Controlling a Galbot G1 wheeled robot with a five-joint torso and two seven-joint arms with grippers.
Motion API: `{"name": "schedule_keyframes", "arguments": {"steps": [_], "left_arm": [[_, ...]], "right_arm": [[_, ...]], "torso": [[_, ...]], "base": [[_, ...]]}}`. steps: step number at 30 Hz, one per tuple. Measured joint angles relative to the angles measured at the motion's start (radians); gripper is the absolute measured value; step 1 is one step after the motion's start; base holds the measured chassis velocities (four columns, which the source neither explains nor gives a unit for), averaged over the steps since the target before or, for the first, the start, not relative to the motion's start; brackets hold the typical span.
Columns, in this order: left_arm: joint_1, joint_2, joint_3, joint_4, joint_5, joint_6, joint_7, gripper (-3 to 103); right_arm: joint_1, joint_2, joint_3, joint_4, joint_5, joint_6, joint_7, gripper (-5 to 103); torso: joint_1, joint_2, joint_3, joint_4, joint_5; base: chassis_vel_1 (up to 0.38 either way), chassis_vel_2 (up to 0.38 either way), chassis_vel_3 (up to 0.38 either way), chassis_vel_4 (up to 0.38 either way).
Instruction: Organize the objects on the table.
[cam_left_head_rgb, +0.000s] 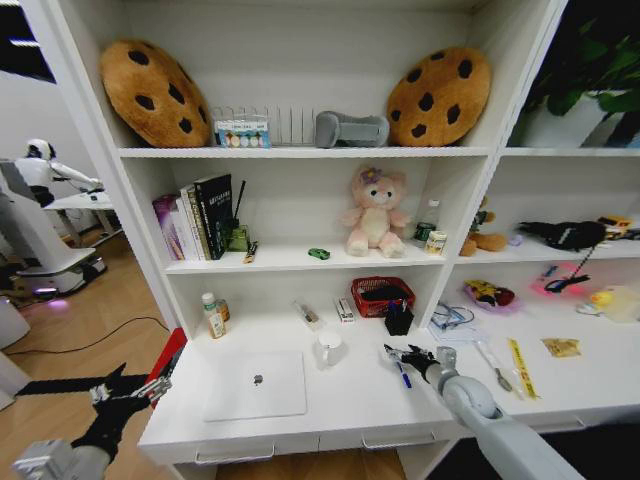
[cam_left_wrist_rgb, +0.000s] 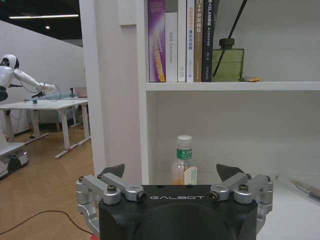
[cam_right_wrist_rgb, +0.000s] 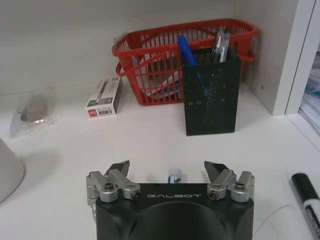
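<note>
Presently, the right gripper hovers low over the blue pen on the counter, fingers released and straddling the pen's white end. A good grasp probably means descending straight, centring the barrel, then closing gently; the black mesh pen cup stands just beyond, before the red basket. The left gripper waits, fingers released, off the counter's left end, near the closed laptop.

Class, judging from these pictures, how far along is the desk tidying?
Done: pens stand in the black mesh holder. In hand: the open right gripper hovers over a blue pen on the table. Left: the laptop lies untouched; the left gripper waits open off the desk's left end.
</note>
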Motion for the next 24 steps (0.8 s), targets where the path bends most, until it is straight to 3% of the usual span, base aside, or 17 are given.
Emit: {"name": "schedule_keyframes", "arguments": {"steps": [2,4,12,16,18,20,24], "left_arm": [[0.0,0.0,0.0,0.0,0.0,0.0,0.0,100],[0.0,0.0,0.0,0.0,0.0,0.0,0.0,100],[0.0,0.0,0.0,0.0,0.0,0.0,0.0,100],[0.0,0.0,0.0,0.0,0.0,0.0,0.0,100],[0.0,0.0,0.0,0.0,0.0,0.0,0.0,100],[0.0,0.0,0.0,0.0,0.0,0.0,0.0,100],[0.0,0.0,0.0,0.0,0.0,0.0,0.0,100]], "right_arm": [[-0.036,0.006,0.002,0.008,-0.013,-0.007,0.003,73],[-0.048,0.01,0.006,0.01,-0.023,-0.006,0.009,68],[-0.033,0.007,-0.005,-0.008,-0.028,-0.004,0.031,80],[0.003,0.0,-0.033,-0.022,0.001,-0.023,0.055,56],[0.008,-0.004,-0.039,-0.022,0.003,-0.028,0.058,56],[0.02,-0.013,-0.052,-0.021,0.01,-0.039,0.063,44],[0.037,-0.018,-0.072,-0.024,0.014,-0.047,0.067,33]], "torso": [[0.0,0.0,0.0,-0.0005,0.0],[0.0,0.0,0.0,-0.0003,-0.0008],[0.0,0.0,0.0,-0.0003,-0.0006],[0.0,0.0,0.0,-0.0004,-0.0004],[0.0,0.0,0.0,-0.0003,-0.0003],[0.0,0.0,0.0,-0.0004,-0.0002],[0.0,0.0,0.0,-0.0003,0.0]], "base": [[0.0,0.0,0.0,0.0],[0.0,0.0,0.0,0.0],[0.0,0.0,0.0,0.0],[0.0,0.0,0.0,0.0],[0.0,0.0,0.0,0.0],[0.0,0.0,0.0,0.0],[0.0,0.0,0.0,0.0]]}}
